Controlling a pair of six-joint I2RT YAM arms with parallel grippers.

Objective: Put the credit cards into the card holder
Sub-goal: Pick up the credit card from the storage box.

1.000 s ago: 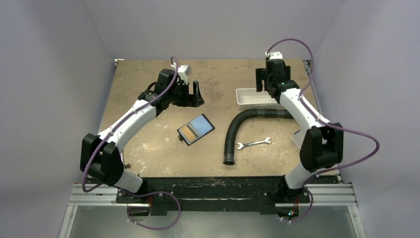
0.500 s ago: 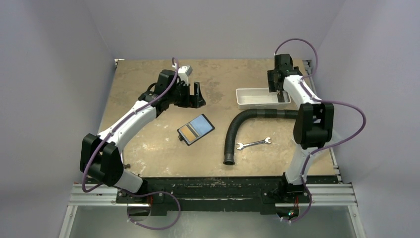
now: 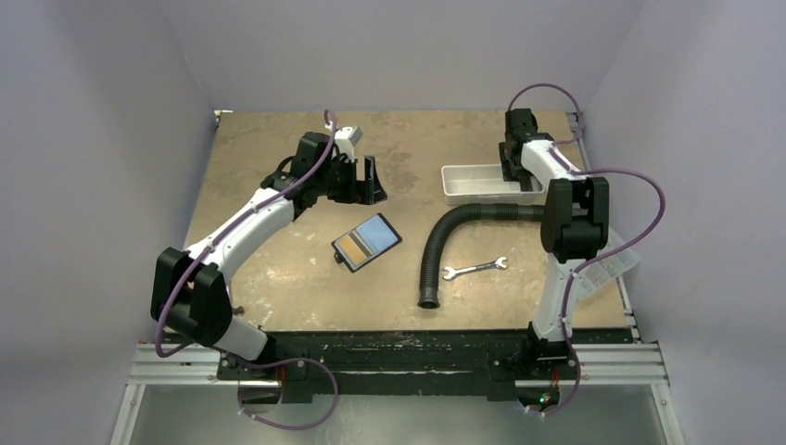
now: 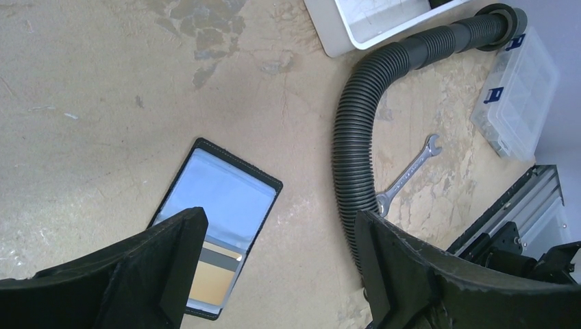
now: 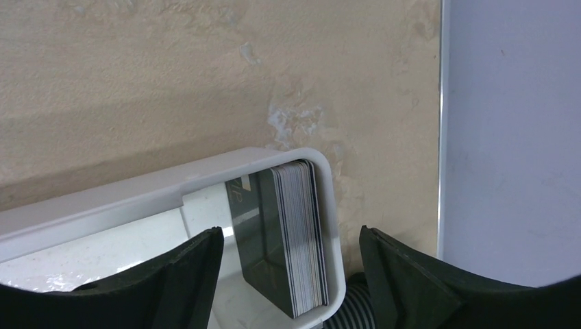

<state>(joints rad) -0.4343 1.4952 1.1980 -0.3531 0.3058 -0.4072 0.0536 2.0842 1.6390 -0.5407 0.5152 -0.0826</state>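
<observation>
The black card holder (image 3: 366, 242) lies unfolded on the table, its clear pockets up (image 4: 223, 195). A yellowish-tan card with a grey stripe (image 4: 214, 275) sits in its near pocket. A stack of credit cards (image 5: 301, 233) stands on edge against the right end of the white tray (image 5: 137, 195). My right gripper (image 5: 291, 240) hangs open over that end, one finger on each side of the stack and neither touching it. My left gripper (image 3: 366, 181) is open and empty, a little behind the holder; in its wrist view (image 4: 279, 225) the holder lies beneath the left finger.
A black corrugated hose (image 3: 445, 232) curves from the tray (image 3: 463, 185) toward the near edge. A silver wrench (image 3: 475, 268) lies to the right of the hose. A clear compartment box (image 3: 612, 269) sits at the table's right edge, partly behind my right arm.
My right arm has reached down and swung its gripper from the tray's back rim to its right end, and its jaws have narrowed slightly. The left arm has barely moved.
</observation>
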